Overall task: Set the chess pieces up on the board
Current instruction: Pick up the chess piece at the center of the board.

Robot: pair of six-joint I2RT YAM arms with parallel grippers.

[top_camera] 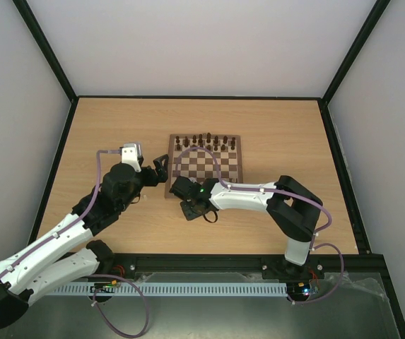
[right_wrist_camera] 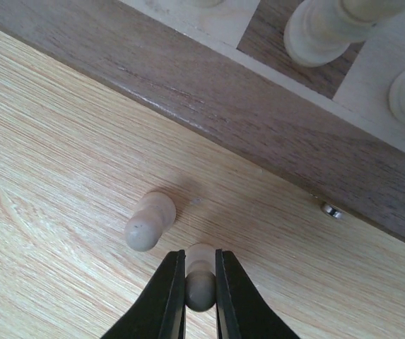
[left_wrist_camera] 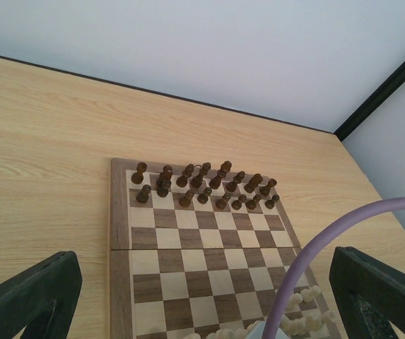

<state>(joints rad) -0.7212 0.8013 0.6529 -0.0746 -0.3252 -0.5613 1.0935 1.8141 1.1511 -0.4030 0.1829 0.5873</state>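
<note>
In the right wrist view my right gripper [right_wrist_camera: 200, 260] is shut on a pale cream chess piece [right_wrist_camera: 200, 282], a pawn standing on the table just outside the board's brown border [right_wrist_camera: 259, 113]. A second pale pawn [right_wrist_camera: 149, 222] stands just to its left, untouched. More pale pieces [right_wrist_camera: 322, 32] stand on the board's nearest squares. From above, the right gripper [top_camera: 191, 208] is at the near left corner of the board [top_camera: 206, 166]. My left gripper [top_camera: 161, 169] hovers at the board's left edge, open and empty, its fingers [left_wrist_camera: 32, 296] wide apart over the board [left_wrist_camera: 188, 240].
Dark brown pieces [left_wrist_camera: 202, 187] fill the two far rows of the board. Pale pieces [left_wrist_camera: 301, 321] cluster at its near right corner. A purple cable [left_wrist_camera: 315, 254] arcs across the left wrist view. A black frame [top_camera: 202, 97] and white walls ring the wooden table.
</note>
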